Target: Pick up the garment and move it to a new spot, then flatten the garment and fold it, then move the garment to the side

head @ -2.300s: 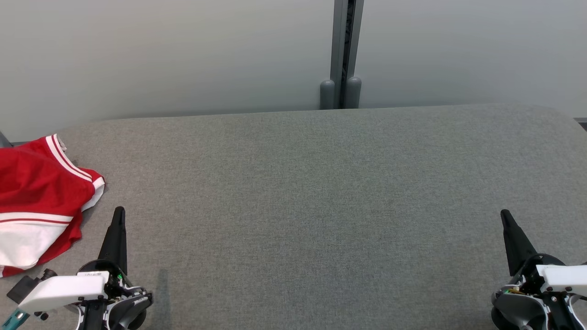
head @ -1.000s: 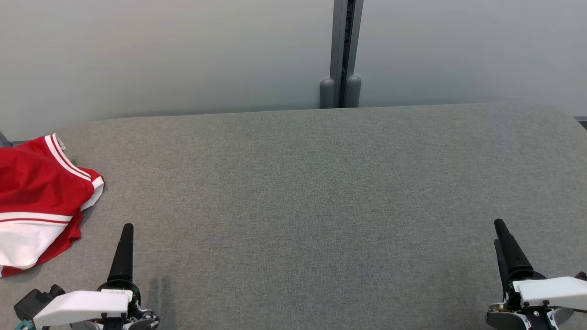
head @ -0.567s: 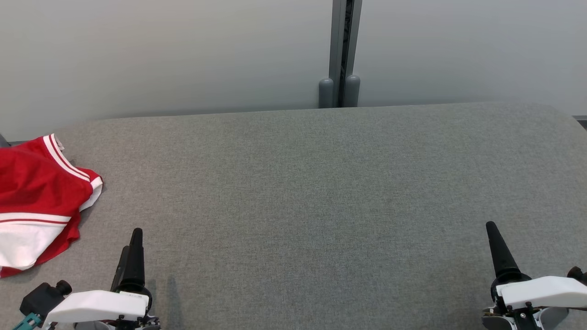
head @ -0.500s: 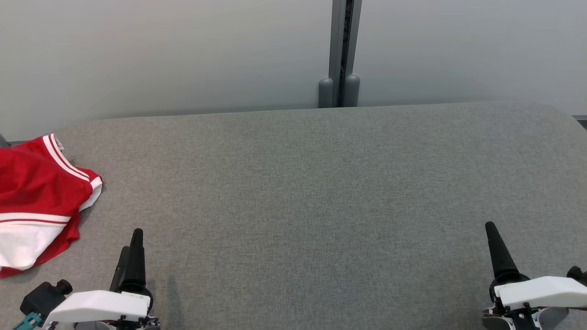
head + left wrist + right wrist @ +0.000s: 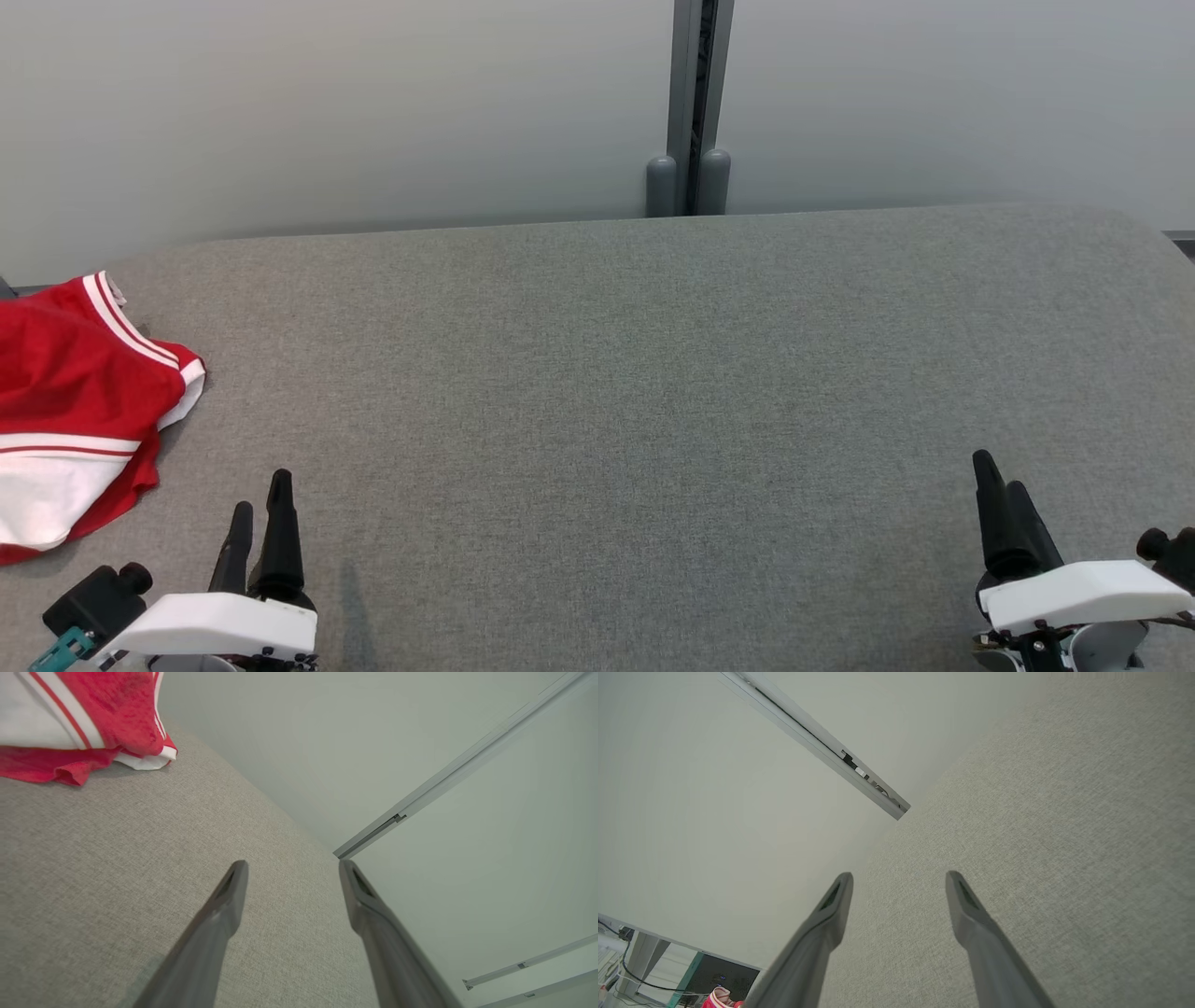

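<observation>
Finds the garment (image 5: 75, 411) heaped at the far left of the table (image 5: 653, 373), cut off by the head view's left edge, so cannot give its full length. Going by the part in view, puts the long axis roughly near to far along that left side, with a rounded, white-trimmed corner poking right toward the table's middle. Red, soft cloth, slightly fuzzy up close in the left wrist view. Carries a broad white band across the near part, edged with a thin red line, and two narrow white stripes along the far hem. Rumpled rather than flat, with a red fold tucked under the near edge.

Rests on grey, felt-like, matte covering, finely woven, rounded at the table's far corners. Behind that, a smooth pale wall (image 5: 373, 112) split by a grey metal post (image 5: 689, 93) with two rounded caps (image 5: 661, 182) at its foot.

At lower left, just right of the garment and clear of it: left gripper (image 5: 260, 493), spread wide, gripping nothing. At lower right, well apart from the garment: right gripper (image 5: 997, 471), likewise wide open and empty. Long, dark, tapering fingers (image 5: 224, 905) on both, hollowed on the inner face near the tips.
</observation>
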